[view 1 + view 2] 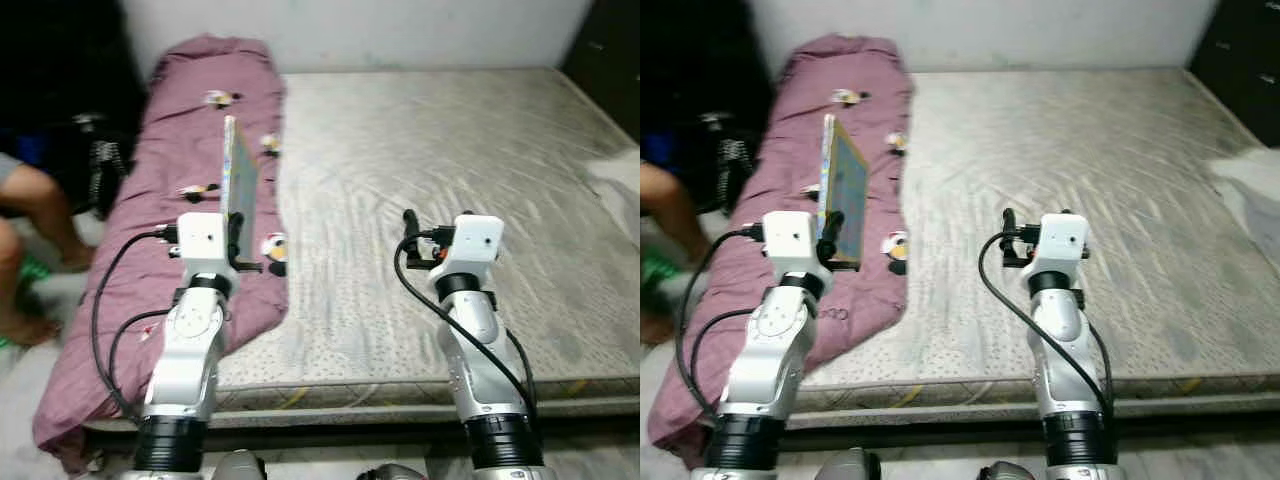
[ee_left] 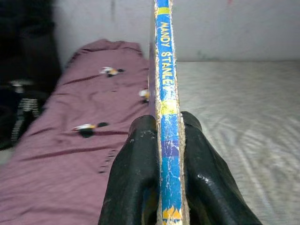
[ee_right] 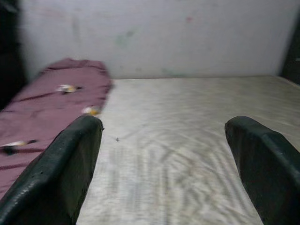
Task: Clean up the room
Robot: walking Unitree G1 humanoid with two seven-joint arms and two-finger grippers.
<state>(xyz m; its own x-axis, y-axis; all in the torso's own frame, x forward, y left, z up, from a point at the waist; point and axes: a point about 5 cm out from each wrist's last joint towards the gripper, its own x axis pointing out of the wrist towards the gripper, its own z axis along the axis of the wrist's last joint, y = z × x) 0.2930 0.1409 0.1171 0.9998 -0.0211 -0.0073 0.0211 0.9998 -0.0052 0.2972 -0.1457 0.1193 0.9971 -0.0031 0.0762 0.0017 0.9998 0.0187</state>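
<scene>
Two hands are reaching out over the near edge of the bed (image 1: 450, 140) as we are looking down at it. Our left hand (image 2: 164, 154) is clenching a thin book (image 1: 238, 175) by its lower end, one black finger (image 2: 136, 173) pressing on each cover, so the book is standing upright on edge above the purple blanket (image 1: 190, 140). In the left wrist view we are reading yellow letters running along the book's blue, worn spine. Our right hand (image 3: 164, 159) is hovering over the bare mattress with its fingers (image 3: 70, 159) spread wide apart and nothing between them. The blanket is lying in a long heap down the left side of the mattress, and it is carrying a scattered print of small white, yellow and black figures. Beside the bed on the left, a person's bare legs (image 1: 35, 215) are showing at the edge of the head view, next to a dark object we cannot make out. A pale piece of cloth (image 1: 618, 180) is resting at the far right edge of the mattress.
</scene>
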